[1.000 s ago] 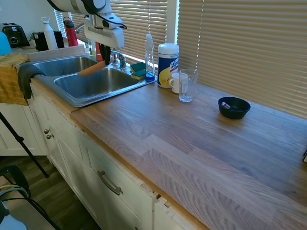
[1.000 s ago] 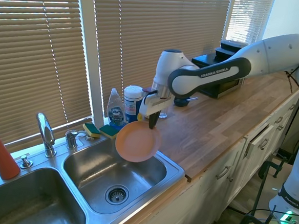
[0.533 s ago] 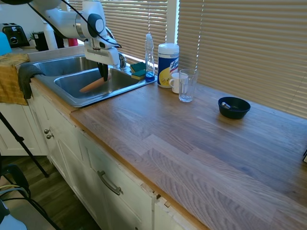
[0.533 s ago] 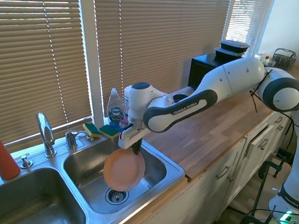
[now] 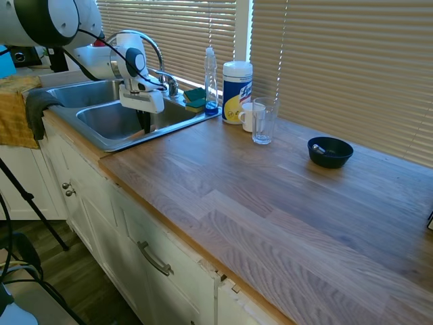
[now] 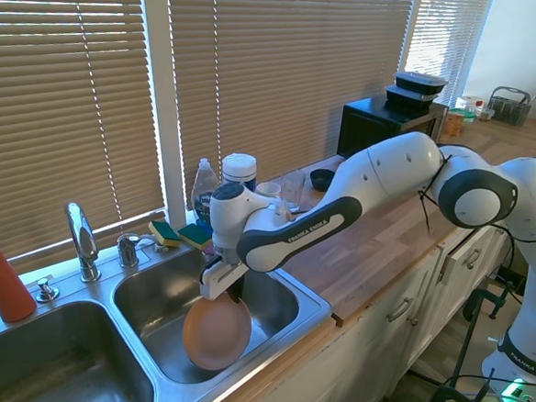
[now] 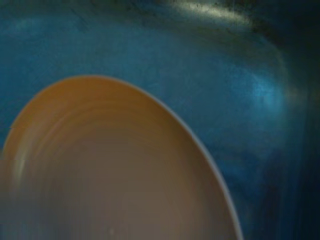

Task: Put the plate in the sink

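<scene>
Plate (image 6: 217, 331), salmon-orange and round, hangs tilted almost on edge inside the right-hand basin of the steel sink (image 6: 309, 303), down below the rim near the front wall. The end effector (image 6: 234, 295) pinches the plate's upper rim, its dark fingers pressed onto it. In the wrist view the plate (image 7: 110, 170) fills the lower part, with the sink's blurred steel wall behind it. Past the basin, two sponges (image 6: 181, 234) lie on the back ledge beside the curved faucet (image 6: 81, 239). Further along the wooden bench (image 5: 284, 203) stand a dish soap bottle (image 5: 211, 80), a wipes canister (image 5: 237, 91), a clear glass (image 5: 263, 120) and, well apart, a dark blue bowl (image 5: 330, 152).
</scene>
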You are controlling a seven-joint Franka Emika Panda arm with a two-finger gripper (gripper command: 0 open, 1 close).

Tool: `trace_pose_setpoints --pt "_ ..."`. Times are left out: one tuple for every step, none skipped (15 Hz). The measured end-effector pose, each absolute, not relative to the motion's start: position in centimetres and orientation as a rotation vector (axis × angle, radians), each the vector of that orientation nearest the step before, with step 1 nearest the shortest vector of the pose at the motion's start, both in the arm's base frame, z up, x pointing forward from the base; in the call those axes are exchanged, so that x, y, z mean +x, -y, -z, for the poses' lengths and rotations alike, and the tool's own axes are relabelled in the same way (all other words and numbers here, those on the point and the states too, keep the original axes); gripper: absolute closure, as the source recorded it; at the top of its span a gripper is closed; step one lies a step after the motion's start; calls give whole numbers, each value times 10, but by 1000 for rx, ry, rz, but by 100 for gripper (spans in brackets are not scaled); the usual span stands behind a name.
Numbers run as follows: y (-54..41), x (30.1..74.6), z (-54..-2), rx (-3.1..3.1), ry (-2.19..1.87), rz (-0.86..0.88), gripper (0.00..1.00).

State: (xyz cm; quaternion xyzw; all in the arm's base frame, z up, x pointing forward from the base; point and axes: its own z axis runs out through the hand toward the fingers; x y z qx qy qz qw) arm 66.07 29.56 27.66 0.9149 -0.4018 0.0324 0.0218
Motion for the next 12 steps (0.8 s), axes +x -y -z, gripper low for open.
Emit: trace_pose_setpoints --pt "-297 661 -278 2832 1246 -99 0" --pt "-298 661 -279 2830 1248 -97 0" --pt "-298 660 -279 2829 1248 -97 0" --pt "-298 660 -280 2829 1250 -97 0" --pt "-298 661 -281 2830 1252 -100 0" --pt "-299 661 -284 2833 1253 -105 0" --pt "-299 661 -290 2838 1256 -114 0" --pt "-299 661 -298 2844 1259 -126 0" --pt "-299 660 -308 2851 1263 -139 0" --pt "-300 655 -317 2854 1268 -148 0" --pt "-301 649 -326 2855 1276 -155 0" --pt "-301 643 -336 2855 1285 -163 0"
